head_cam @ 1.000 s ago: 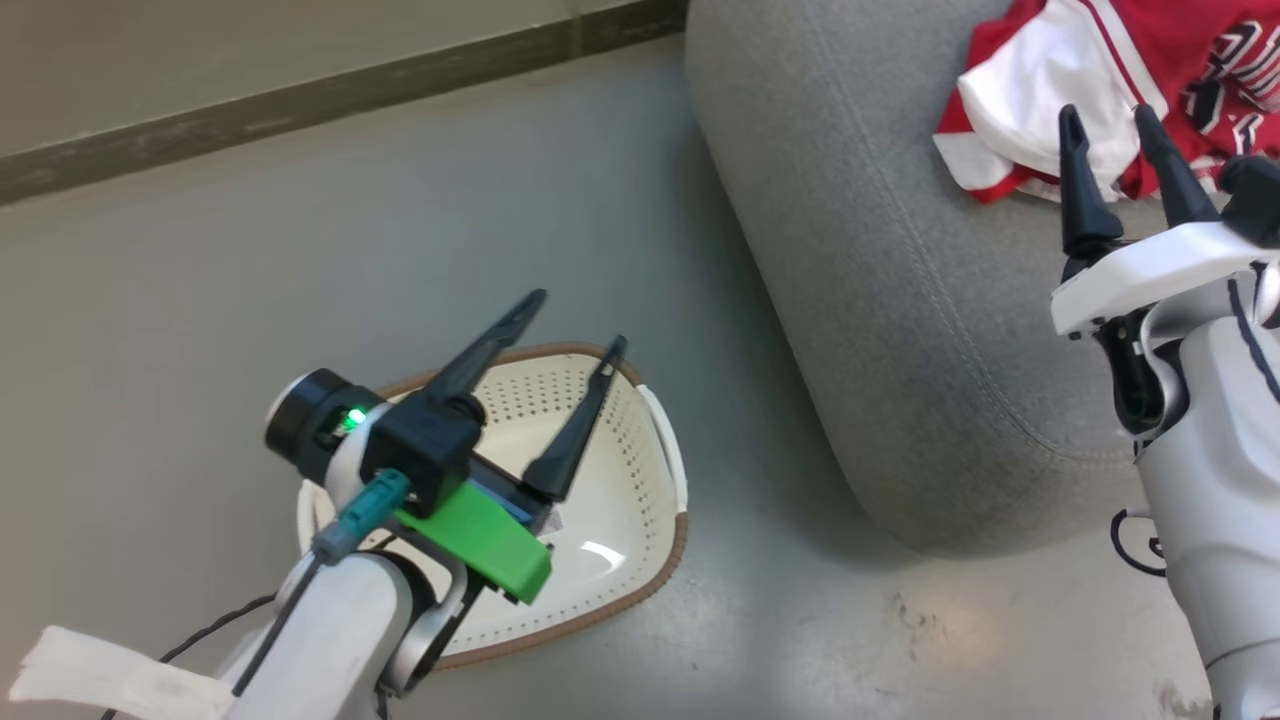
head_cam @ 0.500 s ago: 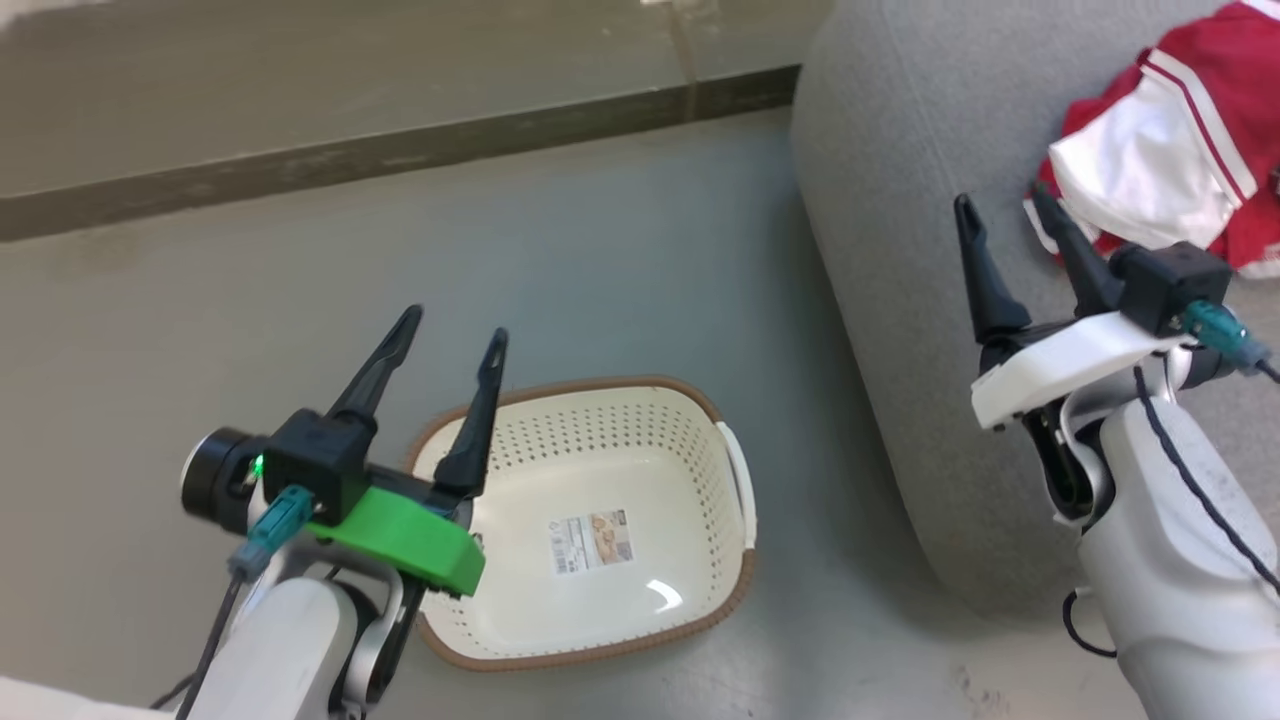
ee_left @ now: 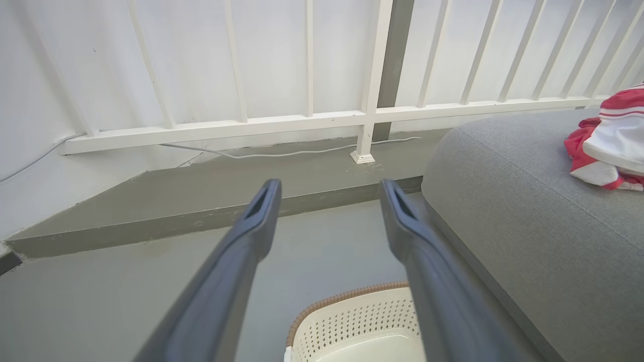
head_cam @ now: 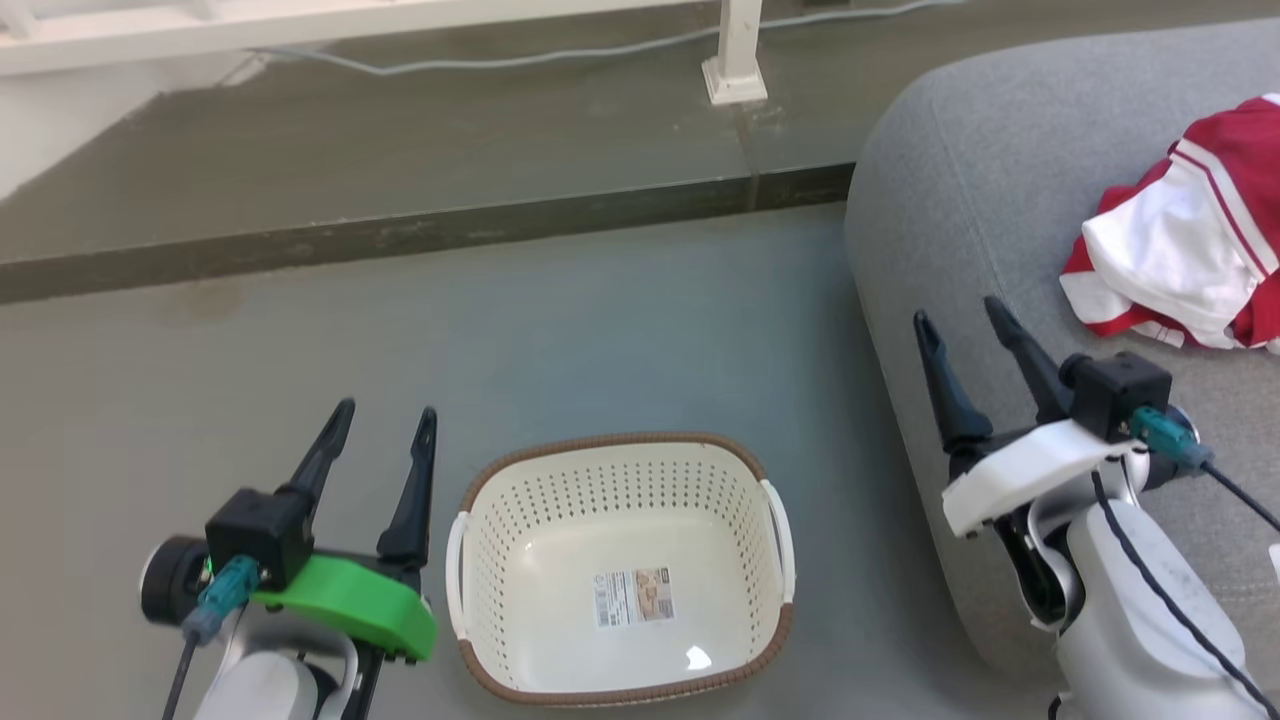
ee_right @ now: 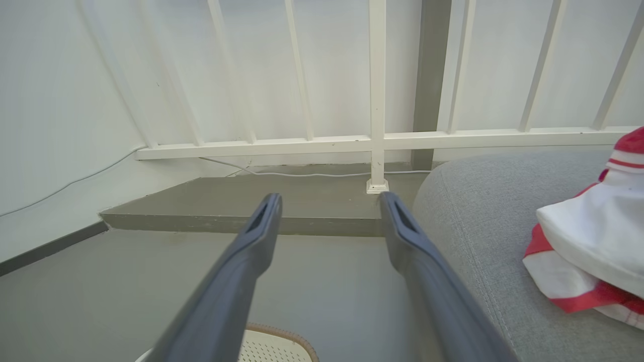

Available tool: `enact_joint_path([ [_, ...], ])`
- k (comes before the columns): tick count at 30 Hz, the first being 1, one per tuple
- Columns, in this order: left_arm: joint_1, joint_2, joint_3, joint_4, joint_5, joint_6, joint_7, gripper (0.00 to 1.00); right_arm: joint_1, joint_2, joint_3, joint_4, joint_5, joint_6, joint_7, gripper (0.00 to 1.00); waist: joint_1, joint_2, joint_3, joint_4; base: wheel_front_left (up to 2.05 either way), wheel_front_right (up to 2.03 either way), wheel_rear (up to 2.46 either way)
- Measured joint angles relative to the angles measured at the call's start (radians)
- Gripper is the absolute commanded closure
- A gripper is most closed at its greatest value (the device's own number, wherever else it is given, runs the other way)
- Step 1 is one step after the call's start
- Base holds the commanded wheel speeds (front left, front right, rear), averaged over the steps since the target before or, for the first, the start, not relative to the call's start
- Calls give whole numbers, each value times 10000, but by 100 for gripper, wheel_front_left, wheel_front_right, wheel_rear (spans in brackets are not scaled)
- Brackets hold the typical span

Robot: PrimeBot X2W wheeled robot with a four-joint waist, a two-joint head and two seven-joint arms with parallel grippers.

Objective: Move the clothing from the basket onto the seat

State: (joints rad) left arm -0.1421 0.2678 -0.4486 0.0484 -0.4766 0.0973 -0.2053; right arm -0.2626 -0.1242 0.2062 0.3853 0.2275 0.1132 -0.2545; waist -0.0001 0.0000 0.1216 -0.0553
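Clothing (head_cam: 1190, 260) lies in a crumpled red-and-white heap on top of the seat (head_cam: 960, 200), at the head view's right edge, which cuts it off, so its long axis cannot be told. On the part that shows, a white panel faces the camera and its red stripes run slantwise from upper left to lower right. The seat's rounded corner points toward the step (head_cam: 400, 230) and the white railing (head_cam: 735, 50).

The basket (head_cam: 620, 440) stands upright on the grey floor (head_cam: 600, 340), mouth up, left of the seat and apart from it. Its white handles sit on its left and right sides, so that axis runs nearly straight across the view. A paper label (head_cam: 634, 597) is stuck to its bottom.

The left gripper (head_cam: 388, 410) hangs just beside the basket's left handle, its two dark fingers spread apart with nothing held, pointing up the view toward the step. The right gripper (head_cam: 956, 312) is over the seat's near edge, fingers likewise spread with nothing held, pointing up the view and leaning slightly left, apart from the clothing, which lies to its right
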Motion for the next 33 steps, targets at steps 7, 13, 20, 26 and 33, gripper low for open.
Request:
enact_joint_path([
  [7, 725, -10, 165, 113, -48, 88, -65, 0, 751, 15, -6, -190, -21, -190, 0, 0, 0, 0, -502, 104, 0, 0, 0],
  [13, 1072, -17, 230, 115, -104, 96, -67, 0, 1109, -12, -31, -407, -81, -328, 0, 0, 0, 0, -719, 128, 0, 0, 0],
  [20, 1383, -27, 305, 157, -104, 100, -69, 0, 1507, -33, -119, -577, -88, -447, 0, 0, 0, 0, -860, 101, 0, 0, 0],
  [26, 1483, -36, 318, 130, -102, 105, -69, 0, 1704, -56, -209, -779, -88, -539, 0, 0, 0, 0, -879, 86, 0, 0, 0],
  [33, 1525, -42, 376, 117, -102, 186, -67, 0, 1738, -59, -234, -995, -86, -552, 0, 0, 0, 0, -879, 53, 0, 0, 0],
])
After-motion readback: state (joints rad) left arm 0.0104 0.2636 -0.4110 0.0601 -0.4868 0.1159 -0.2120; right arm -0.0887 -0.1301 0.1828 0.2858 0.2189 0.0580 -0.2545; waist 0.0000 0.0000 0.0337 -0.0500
